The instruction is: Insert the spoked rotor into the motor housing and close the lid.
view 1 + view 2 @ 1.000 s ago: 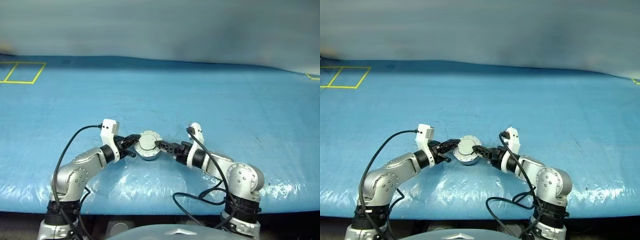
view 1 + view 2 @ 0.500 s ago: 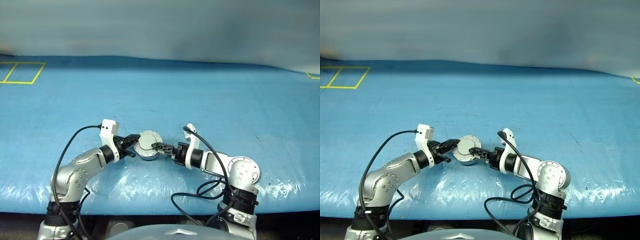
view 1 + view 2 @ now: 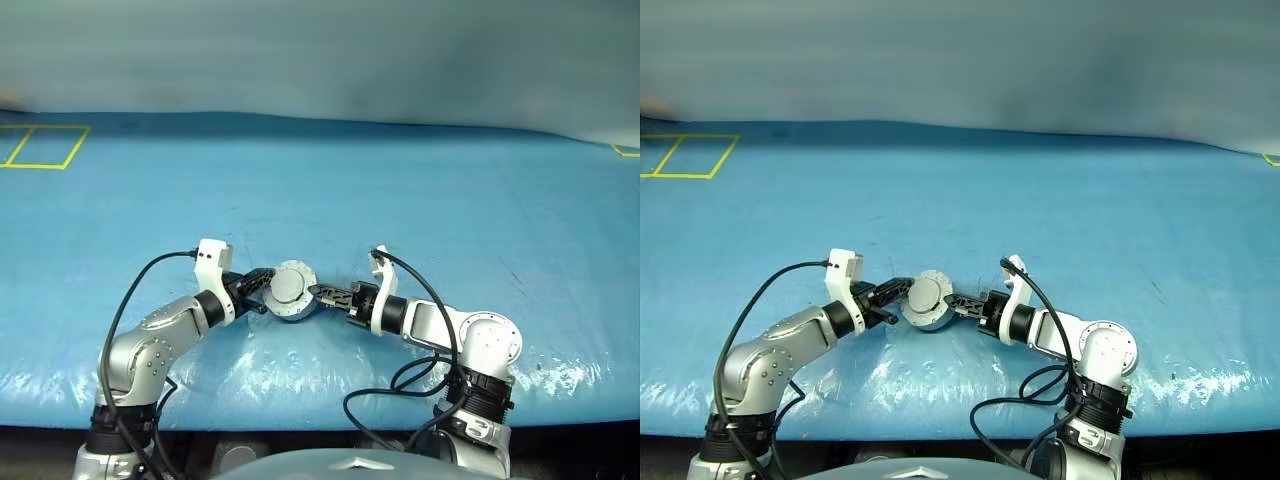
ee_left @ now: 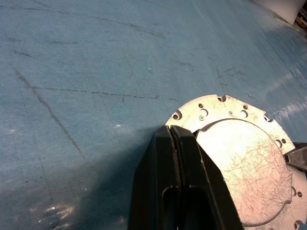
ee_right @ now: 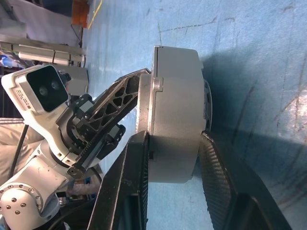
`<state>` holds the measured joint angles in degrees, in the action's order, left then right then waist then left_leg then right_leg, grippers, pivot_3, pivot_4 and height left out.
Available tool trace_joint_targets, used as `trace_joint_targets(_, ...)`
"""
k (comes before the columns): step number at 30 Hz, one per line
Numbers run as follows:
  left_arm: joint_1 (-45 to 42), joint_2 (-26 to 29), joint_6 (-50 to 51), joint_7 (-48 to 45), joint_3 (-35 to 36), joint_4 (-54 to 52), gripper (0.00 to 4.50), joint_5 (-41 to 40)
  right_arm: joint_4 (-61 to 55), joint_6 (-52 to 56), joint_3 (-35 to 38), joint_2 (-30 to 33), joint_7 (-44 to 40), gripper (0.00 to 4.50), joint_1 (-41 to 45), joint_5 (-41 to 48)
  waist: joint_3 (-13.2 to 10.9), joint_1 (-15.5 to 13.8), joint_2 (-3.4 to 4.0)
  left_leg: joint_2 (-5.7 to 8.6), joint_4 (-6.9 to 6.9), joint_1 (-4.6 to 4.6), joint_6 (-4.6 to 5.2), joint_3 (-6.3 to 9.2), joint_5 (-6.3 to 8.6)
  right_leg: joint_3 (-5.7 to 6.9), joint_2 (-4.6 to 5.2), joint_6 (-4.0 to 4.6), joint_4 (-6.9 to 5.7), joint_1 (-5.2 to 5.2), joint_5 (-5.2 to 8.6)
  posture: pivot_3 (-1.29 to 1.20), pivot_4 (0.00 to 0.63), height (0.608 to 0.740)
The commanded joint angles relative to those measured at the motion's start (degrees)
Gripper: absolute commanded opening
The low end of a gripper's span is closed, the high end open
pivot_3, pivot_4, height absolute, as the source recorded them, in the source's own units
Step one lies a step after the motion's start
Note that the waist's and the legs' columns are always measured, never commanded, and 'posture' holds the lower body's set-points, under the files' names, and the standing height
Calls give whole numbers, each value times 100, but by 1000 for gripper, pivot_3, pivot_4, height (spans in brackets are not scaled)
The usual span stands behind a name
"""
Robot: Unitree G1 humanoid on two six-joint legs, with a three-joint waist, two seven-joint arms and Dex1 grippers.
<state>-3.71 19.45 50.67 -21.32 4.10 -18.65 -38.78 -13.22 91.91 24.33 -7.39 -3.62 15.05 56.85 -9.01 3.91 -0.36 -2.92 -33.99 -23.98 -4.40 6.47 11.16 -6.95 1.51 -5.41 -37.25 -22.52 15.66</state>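
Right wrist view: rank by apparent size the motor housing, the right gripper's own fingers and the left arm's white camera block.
1. Motor housing, closed, largest.
2. Right gripper fingers, though nearness to the camera inflates them.
3. White camera block, smallest, though farther away.

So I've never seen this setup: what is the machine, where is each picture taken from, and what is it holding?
It is a two-armed humanoid robot. Two pictures look down from its head; the other two come from a camera on each wrist. On the blue table is a round grey motor assembly with the lid closed on the motor housing. The left gripper is shut, its fingers at the flange. The right gripper has a finger on each side of the housing.
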Motion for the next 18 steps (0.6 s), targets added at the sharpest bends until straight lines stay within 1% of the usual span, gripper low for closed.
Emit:
trace_joint_targets(1, 71, -16, 85, -30, -142, -81, 0, 20, -5, 56, -149, -1110, 128, 1165, -328, 217, 0, 2, 0, 0, 0, 0, 1, 0, 0, 0, 0, 0, 0, 0, 0, 0, 150, 740)
trace_joint_targets(8, 55, -128, -40, 75, -28, -74, 0, 40, 59, 55, -197, -1049, 352, 1165, -370, 444, 0, 9, 1, -1, 1, 0, 1, 0, -1, 0, -1, -1, -2, -1, -1, 0, 150, 740)
trace_joint_targets(12, 25, -315, -163, 230, 278, -61, 0, -76, 109, 53, -182, -1062, 498, 1165, -417, 577, -1, 15, 2, -2, 0, 0, 1, 0, -1, 0, -3, -1, -3, -1, -1, 0, 150, 740)
trace_joint_targets(14, 5, -444, -193, 343, 559, -47, 0, -230, 144, 13, -137, -1104, 593, 1165, -441, 682, -2, 30, 2, -3, 0, -1, 1, 0, -1, 0, -3, -2, -3, -2, -1, 0, 150, 740)
trace_joint_targets(17, 10, -658, -99, 609, 993, -114, 549, -565, 198, -73, -108, -1132, 716, 1165, -480, 886, -3, 45, 4, -4, 2, -3, 2, 0, -1, 0, -5, -1, -6, -5, -2, 0, 150, 740)
trace_joint_targets(18, 37, -713, -76, 667, 1136, -137, 878, -701, 229, -114, -87, -1149, 770, 1165, -496, 988, -3, 46, 4, -4, 2, -3, 2, 0, -1, 0, -5, -1, -7, -6, -1, 0, 150, 740)
